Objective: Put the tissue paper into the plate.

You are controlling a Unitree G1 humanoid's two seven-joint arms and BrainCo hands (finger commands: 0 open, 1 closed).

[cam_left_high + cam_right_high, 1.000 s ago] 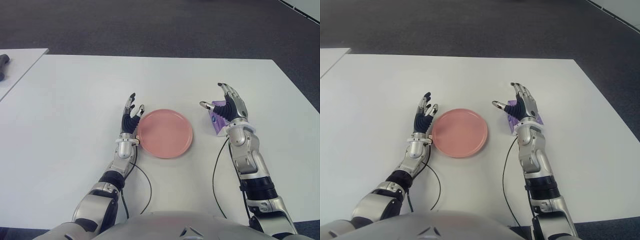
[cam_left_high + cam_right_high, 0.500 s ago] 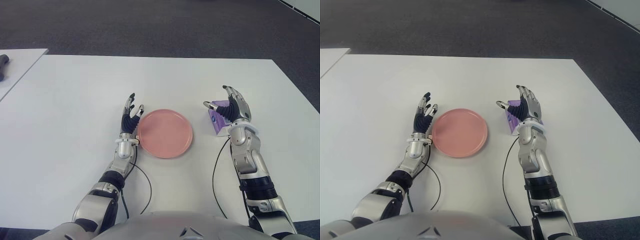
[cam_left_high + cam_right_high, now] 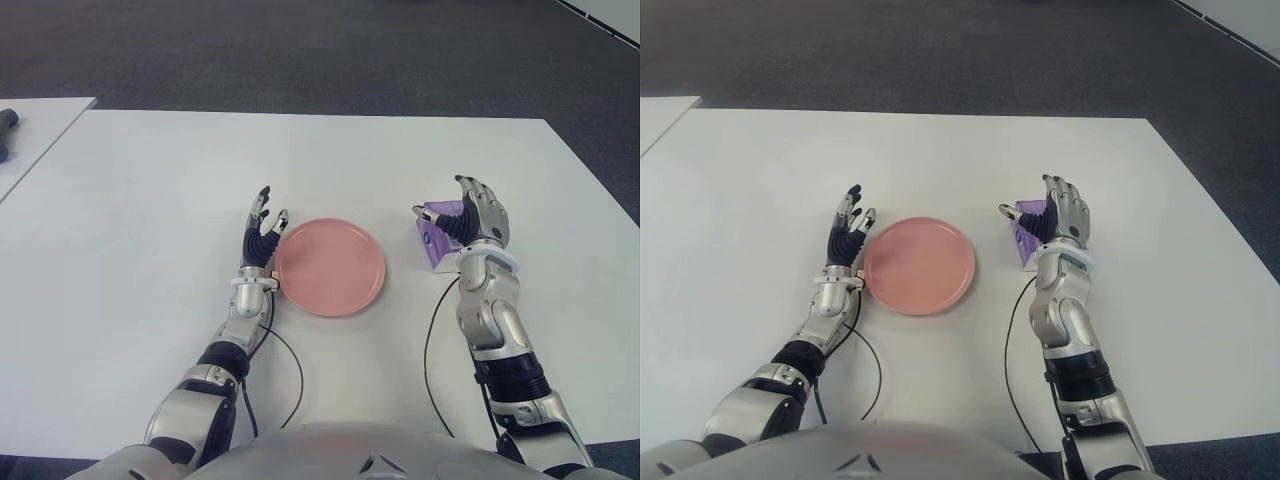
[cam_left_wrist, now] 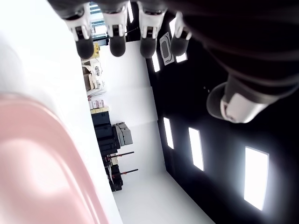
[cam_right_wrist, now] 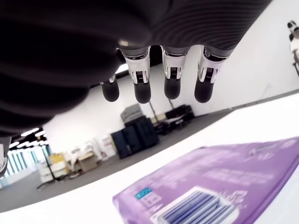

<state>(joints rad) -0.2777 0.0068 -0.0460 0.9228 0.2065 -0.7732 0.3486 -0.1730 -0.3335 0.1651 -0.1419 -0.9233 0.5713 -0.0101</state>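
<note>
tissue pack: purple pack (image 3: 433, 240) flat on the white table (image 3: 150, 200), on the plate's right side, near it but apart. Not on the plate.
plate: pink plate (image 3: 330, 266), nothing on it, between the two hands.
right hand: right hand (image 3: 472, 222) over the tissue pack, palm toward it, covering the pack's right part in the eye views.
right fingers: extended and loose, not gripping. In the right wrist view the four fingertips (image 5: 142, 92) hang clear above the pack (image 5: 219, 189), with a visible gap between them and it. Thumb (image 3: 420, 212) reaches out over the pack's plate-side edge; can't tell if it touches.
left hand: left hand (image 3: 261, 237) just beside the plate's left rim, fingers pointing away from the robot.
left fingers: straight and relaxed, holding nothing. Left wrist view shows fingertips (image 4: 117, 45) spread in open air, plate rim (image 4: 42, 154) close by the palm.
cables: dark cable (image 3: 290, 370) trails on the table behind each wrist.
</note>
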